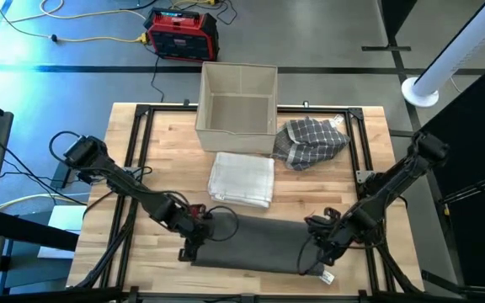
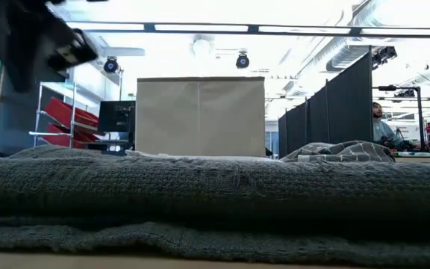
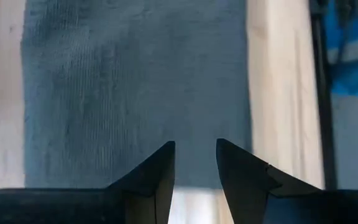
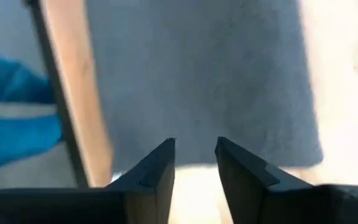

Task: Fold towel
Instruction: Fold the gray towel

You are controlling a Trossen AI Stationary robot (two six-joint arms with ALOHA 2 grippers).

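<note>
A dark grey towel (image 1: 255,244) lies folded in a long band along the table's near edge and fills the foreground of the low view (image 2: 215,187). My left gripper (image 1: 194,246) stands over the band's left end, pointing steeply down. In its wrist view (image 3: 195,149) the fingers are a little apart with nothing between them, above the towel (image 3: 135,93) near its end edge. My right gripper (image 1: 317,257) stands over the right end. Its fingers (image 4: 195,146) also show a narrow gap above the towel (image 4: 197,81).
A folded white towel (image 1: 241,178) lies mid-table. A crumpled checked cloth (image 1: 310,141) sits at the far right. A beige open box (image 1: 237,99) stands at the far edge and rises behind the towel in the low view (image 2: 200,116). Black frame rails (image 1: 137,151) run along the table's sides.
</note>
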